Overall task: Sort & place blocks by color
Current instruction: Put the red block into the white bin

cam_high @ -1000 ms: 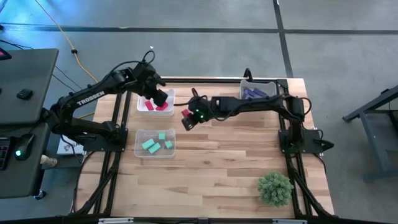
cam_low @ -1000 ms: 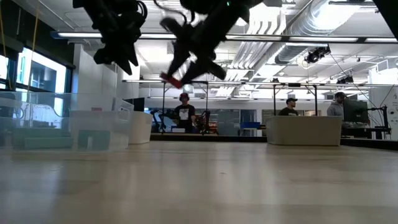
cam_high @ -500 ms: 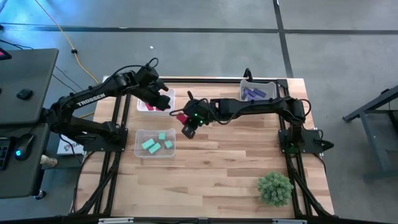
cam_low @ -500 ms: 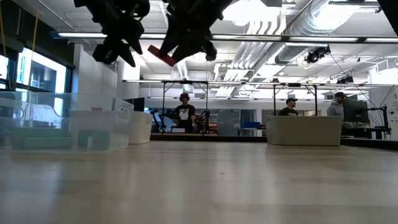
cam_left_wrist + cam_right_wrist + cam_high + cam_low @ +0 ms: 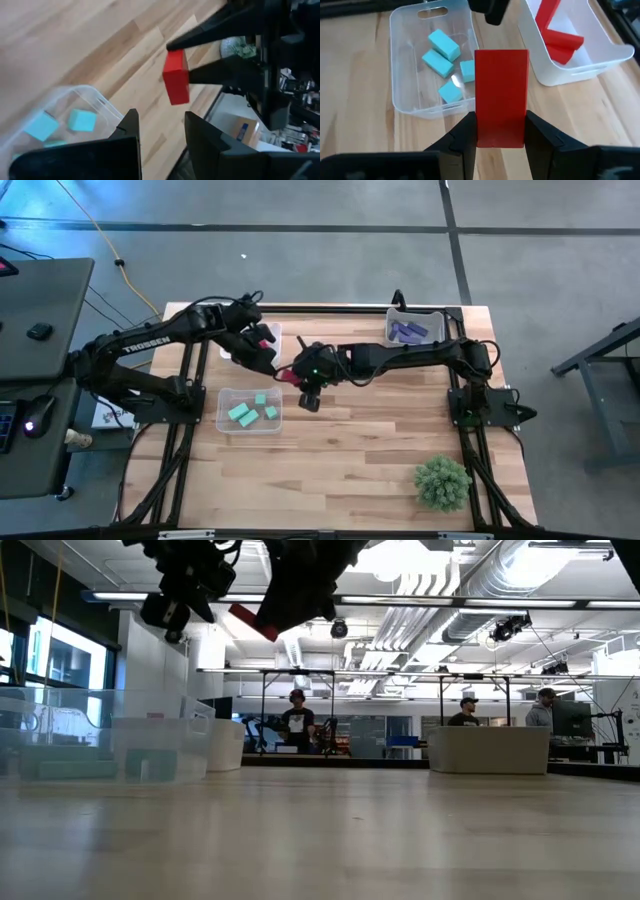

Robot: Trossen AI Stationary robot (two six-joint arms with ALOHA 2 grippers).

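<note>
Although most of the sorting looked finished to me, one red block [image 5: 501,97] was not yet in its place. In the high view I saw the purple blocks [image 5: 408,332] lying in the bin [image 5: 432,317] at the far right corner of the bench [image 5: 360,450], and the teal blocks [image 5: 250,412] together in the clear bin [image 5: 225,396] on the left side. The white bin [image 5: 600,57] behind it held a few red bars [image 5: 555,32] already. I saw no loose block on the bench, so I judged that only this one red piece was left, as far as the pictures showed.

The right claw [image 5: 501,137] held the red block between its two fingers, clamped on the lower part, with the block standing upright out of them. It was lifted well above the bench, near the middle, just beside the white bin and the teal bin, but over neither of them.

The left claw [image 5: 161,127] was near, its fingers narrow apart and with nothing between them. In its wrist view the red block hung a little ahead of its fingertips, apart from them, gripped by the other arm's claw. I supposed that either a handover or a direct drop into the white bin was the next need.
</note>
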